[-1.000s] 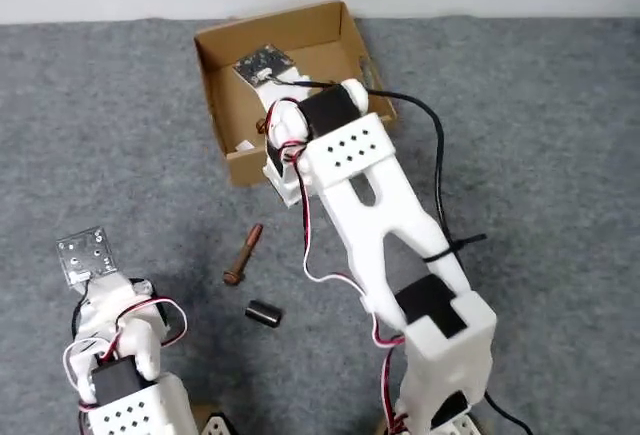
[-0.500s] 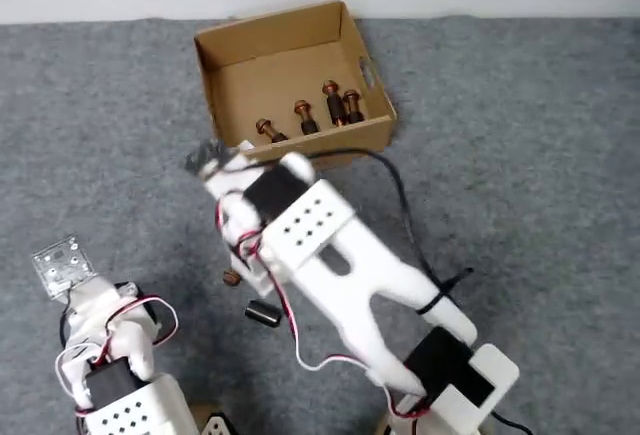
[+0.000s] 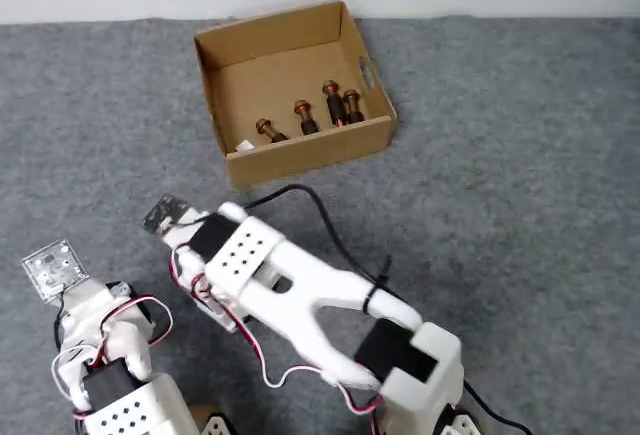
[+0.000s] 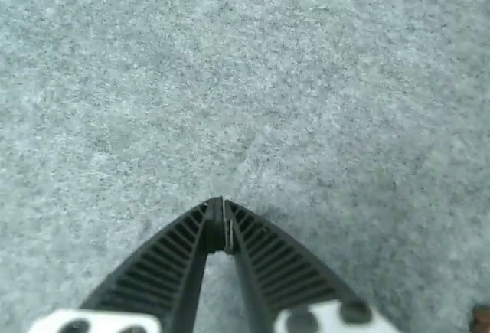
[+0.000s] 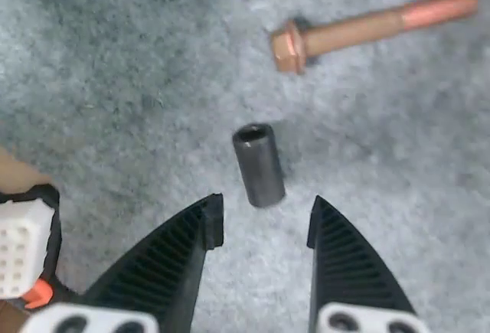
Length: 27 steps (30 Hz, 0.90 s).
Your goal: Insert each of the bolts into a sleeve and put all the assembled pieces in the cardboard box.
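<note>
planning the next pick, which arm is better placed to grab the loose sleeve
The right, likely. Its jaws stand open, lined up on the black sleeve, with the bolt lying just beyond. The left arm's jaws are shut over bare carpet.

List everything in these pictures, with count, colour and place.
Cardboard box: one, brown, far side of the table.
Assembled pieces: four, copper bolts in dark sleeves, in a row inside the box.
Loose bolt: one, copper, lying on the carpet.
Loose sleeve: one, black, lying near the bolt, apart from it.
Carpet: grey, covers the table.
Left end effector: black, shut, empty, over bare carpet.
Right end effector: black, open, just short of the loose sleeve.
</note>
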Motion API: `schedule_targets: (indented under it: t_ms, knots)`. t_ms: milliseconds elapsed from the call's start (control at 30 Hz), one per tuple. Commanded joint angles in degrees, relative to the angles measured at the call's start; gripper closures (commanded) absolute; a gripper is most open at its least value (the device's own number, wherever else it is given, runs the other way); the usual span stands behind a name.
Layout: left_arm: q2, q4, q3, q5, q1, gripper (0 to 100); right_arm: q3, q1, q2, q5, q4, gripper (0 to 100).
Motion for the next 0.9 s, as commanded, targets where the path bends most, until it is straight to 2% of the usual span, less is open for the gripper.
schedule_targets:
  t_ms: [0, 300, 400, 667, 867]
  knots:
    - [-0.53, -1.58, -0.75, 0.44, -0.35, 99, -0.18, -0.66, 2.42, -0.53, -1.98, 83.6]
    - [-0.53, -1.49, -0.57, 0.44, 2.02, 99, -0.44, 2.68, 13.49, -0.53, -4.53, 99.1]
    - [-0.53, -1.49, -0.57, 0.44, 2.11, 99, -0.44, 4.62, 13.05, -0.7, -4.53, 98.9]
    - [-0.53, -1.49, -0.48, 0.44, 2.2, 99, -0.35, 10.68, -1.01, -1.05, 0.04, 99.0]
    - [-0.53, -1.58, 0.04, 0.35, 5.63, 99, -0.35, 17.19, -11.91, -8.0, 6.2, 99.0]
